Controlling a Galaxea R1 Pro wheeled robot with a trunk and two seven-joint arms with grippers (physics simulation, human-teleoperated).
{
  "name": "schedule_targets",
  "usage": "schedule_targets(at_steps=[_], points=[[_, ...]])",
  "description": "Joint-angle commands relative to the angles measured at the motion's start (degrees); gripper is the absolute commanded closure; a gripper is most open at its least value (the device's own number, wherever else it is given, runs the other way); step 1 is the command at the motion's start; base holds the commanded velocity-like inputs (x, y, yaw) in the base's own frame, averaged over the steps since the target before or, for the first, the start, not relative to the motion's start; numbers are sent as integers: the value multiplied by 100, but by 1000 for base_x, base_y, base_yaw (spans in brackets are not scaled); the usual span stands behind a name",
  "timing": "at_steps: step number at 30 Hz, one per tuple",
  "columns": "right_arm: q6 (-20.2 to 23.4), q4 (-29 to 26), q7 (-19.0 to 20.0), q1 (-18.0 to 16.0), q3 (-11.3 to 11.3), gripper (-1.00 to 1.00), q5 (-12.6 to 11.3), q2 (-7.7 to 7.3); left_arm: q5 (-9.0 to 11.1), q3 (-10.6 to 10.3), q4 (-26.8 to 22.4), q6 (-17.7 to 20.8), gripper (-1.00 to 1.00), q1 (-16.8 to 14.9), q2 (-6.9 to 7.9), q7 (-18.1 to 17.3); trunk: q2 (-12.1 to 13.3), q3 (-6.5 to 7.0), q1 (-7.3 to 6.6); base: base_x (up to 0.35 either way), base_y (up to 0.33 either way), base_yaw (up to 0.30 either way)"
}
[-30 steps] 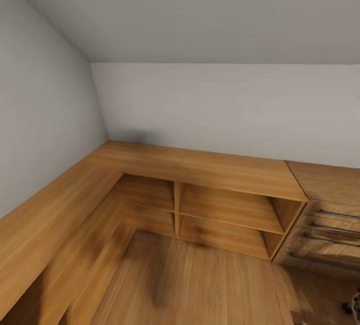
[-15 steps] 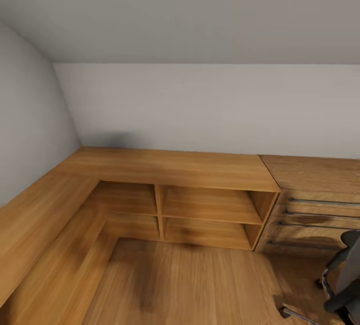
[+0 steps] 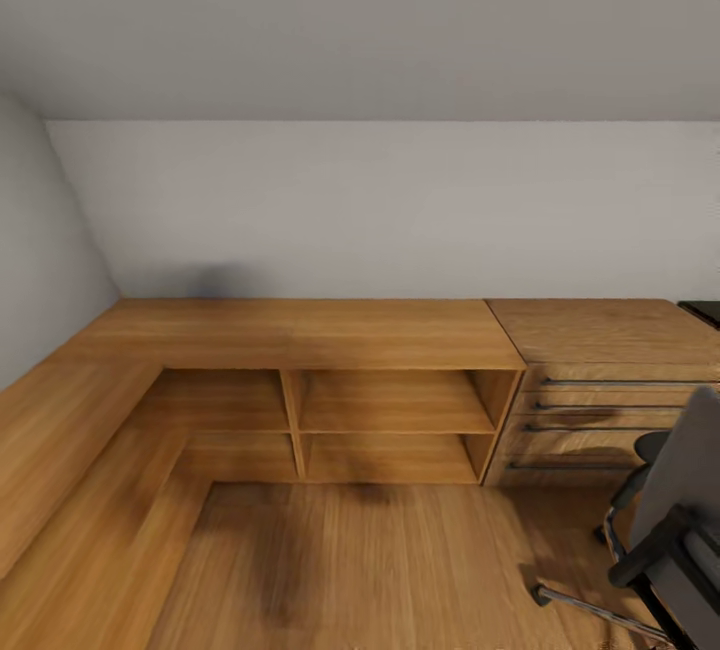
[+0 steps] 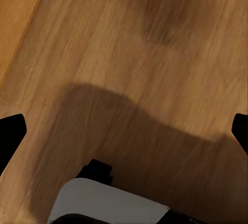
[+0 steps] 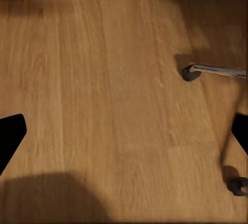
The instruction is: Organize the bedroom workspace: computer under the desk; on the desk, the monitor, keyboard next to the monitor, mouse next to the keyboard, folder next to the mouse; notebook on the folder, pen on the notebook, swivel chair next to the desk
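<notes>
Wood shelving (image 3: 300, 360) in an L shape ran along the grey wall (image 3: 380, 210), with a wooden drawer unit (image 3: 610, 390) just beside it. The swivel chair (image 3: 670, 520) stood on the wooden floor (image 3: 380, 570) near those drawers. Both the left gripper (image 4: 124, 131) and the right gripper (image 5: 124, 131) were spread wide above the floor, grasping nothing.

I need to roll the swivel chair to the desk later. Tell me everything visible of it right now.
The swivel chair sits at the head view's lower right, cut off by the frame: grey back, black armrest, chrome base legs on black casters. It stands upright on the wood floor, in front of the wooden drawer unit. Nothing grips it.
</notes>
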Motion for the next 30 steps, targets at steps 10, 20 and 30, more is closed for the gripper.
schedule_targets(at_steps=[10,20,30], points=[[4,-10,-53,-1,41,-100,-2,-2,41,-52,23,-47,-100,-4,7,38,-3,-90,0,70,134,-116],[-4,-10,-52,-1,47,-100,-2,4,45,-52,24,-42,-100,-4,7,38,-3,-131,0,194,156,-43],[-5,-10,-48,-1,39,-100,-2,-1,47,-52,24,-41,-100,-4,7,38,-3,-146,0,16,8,-125]])
